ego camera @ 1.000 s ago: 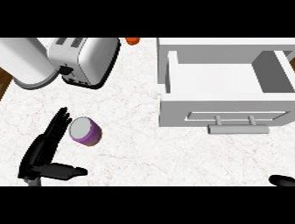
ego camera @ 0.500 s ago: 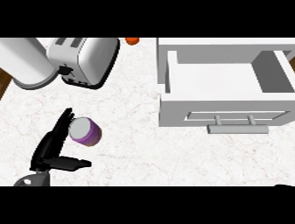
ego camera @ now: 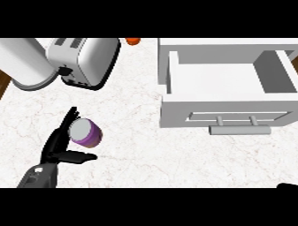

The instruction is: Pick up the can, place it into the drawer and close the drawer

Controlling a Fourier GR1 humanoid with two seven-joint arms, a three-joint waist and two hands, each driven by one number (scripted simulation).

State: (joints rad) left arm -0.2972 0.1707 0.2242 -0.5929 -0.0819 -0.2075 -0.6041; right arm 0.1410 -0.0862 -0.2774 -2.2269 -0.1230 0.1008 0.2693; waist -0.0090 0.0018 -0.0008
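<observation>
You see the left hand [ego camera: 58, 143] open beside the purple can [ego camera: 85, 132] on the worktop [ego camera: 138, 145], fingers straight along its left side, thumb below it. The white drawer [ego camera: 226, 95] stands open at right, toaster [ego camera: 85, 62] at back left.

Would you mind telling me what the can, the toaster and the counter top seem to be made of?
The can looks like metal: a pale grey, flat top above a purple, probably painted or labelled, side. The toaster seems to be brushed or polished metal, silvery with soft highlights, and its lower trim is black, perhaps plastic. The counter top looks like polished marble or a similar stone: white with faint reddish veins.
</observation>
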